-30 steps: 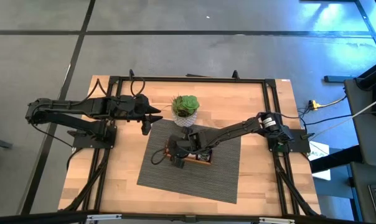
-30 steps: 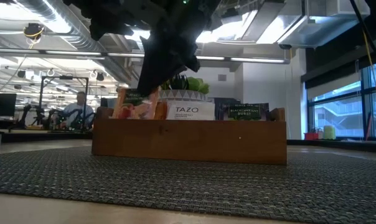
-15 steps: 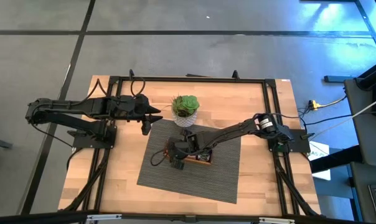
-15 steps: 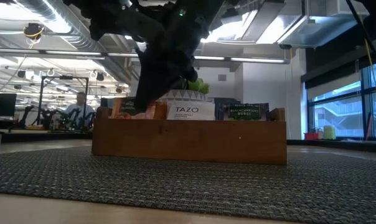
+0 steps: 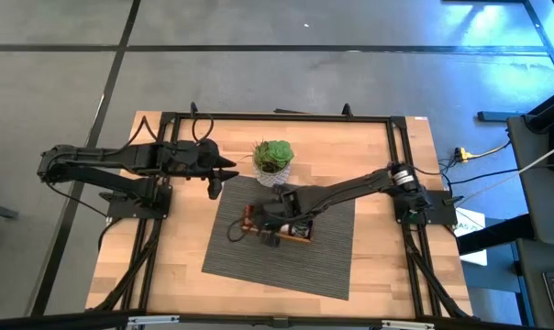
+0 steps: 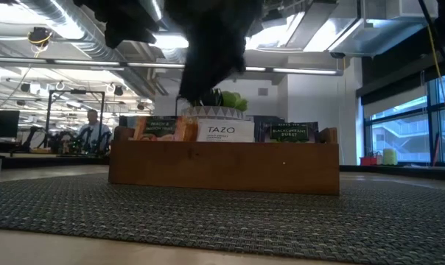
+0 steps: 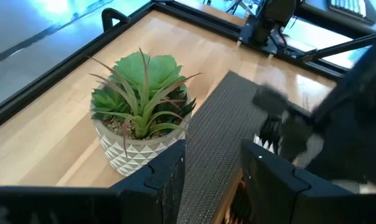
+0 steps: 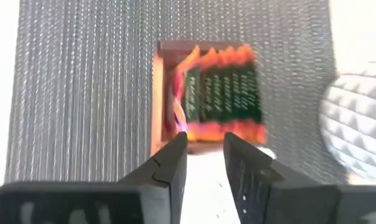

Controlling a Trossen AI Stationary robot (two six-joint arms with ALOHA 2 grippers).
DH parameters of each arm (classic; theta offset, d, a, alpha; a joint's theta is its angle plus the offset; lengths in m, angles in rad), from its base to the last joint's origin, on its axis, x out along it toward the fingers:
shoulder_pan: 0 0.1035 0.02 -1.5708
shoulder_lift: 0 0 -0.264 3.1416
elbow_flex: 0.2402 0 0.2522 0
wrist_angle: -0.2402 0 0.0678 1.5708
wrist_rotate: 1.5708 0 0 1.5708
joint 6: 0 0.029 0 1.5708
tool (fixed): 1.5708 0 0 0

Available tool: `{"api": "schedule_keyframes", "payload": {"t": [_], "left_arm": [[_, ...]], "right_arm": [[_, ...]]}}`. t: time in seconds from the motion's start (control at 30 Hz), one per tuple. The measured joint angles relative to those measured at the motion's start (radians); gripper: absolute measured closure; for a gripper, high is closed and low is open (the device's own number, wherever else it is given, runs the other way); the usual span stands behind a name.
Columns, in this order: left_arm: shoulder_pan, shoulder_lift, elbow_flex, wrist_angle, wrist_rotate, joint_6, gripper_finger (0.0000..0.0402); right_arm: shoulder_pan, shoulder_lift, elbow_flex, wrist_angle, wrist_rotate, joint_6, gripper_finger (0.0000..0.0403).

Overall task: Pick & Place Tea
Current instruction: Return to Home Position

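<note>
A long wooden tray (image 6: pixel 222 168) lies on the grey mat (image 5: pixel 286 261) and holds the tea upright in rows: orange-red sachets (image 6: pixel 160 129) at one end, white ones (image 6: pixel 225 131) in the middle, dark ones (image 6: pixel 285 132) at the other end. My right gripper (image 8: pixel 205 152) hangs open a little above the orange-red sachets (image 8: pixel 219 93), with nothing between its fingers; the high view shows it (image 5: pixel 260 225) over the tray's left end. My left gripper (image 7: pixel 213 180) waits open at the table's far left, beside the plant pot (image 5: pixel 273 160).
The white-patterned pot with a green succulent (image 7: pixel 141 106) stands just beyond the mat's far edge, close to the tray. A black frame (image 5: pixel 277 116) runs round the tabletop. Bare mat lies on the tray's near side. A person sits far off in the room behind (image 6: pixel 96 129).
My right gripper has opened a little and still hangs just above the orange-red sachets. These leaned at the fingers before and now stand straight in their compartment. The left arm has kept still.
</note>
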Motion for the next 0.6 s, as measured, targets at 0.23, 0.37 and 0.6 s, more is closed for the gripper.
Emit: {"api": "schedule_keyframes", "payload": {"t": [0.23,0.37,0.6], "left_arm": [[-0.004,-0.034,-0.020,-0.069,0.069,-0.056,0.0253],[-0.044,-0.096,-0.132,0.037,0.085,-0.115,0.0253],[-0.133,-0.108,-0.348,0.293,0.075,-0.175,0.0253]], "right_arm": [[0.018,-0.173,-0.110,-0.091,-0.083,-0.018,0.0290],[0.040,-0.342,-0.337,0.017,-0.131,0.056,0.0290],[0.081,-0.669,-0.745,0.185,-0.120,0.187,0.0290]]}}
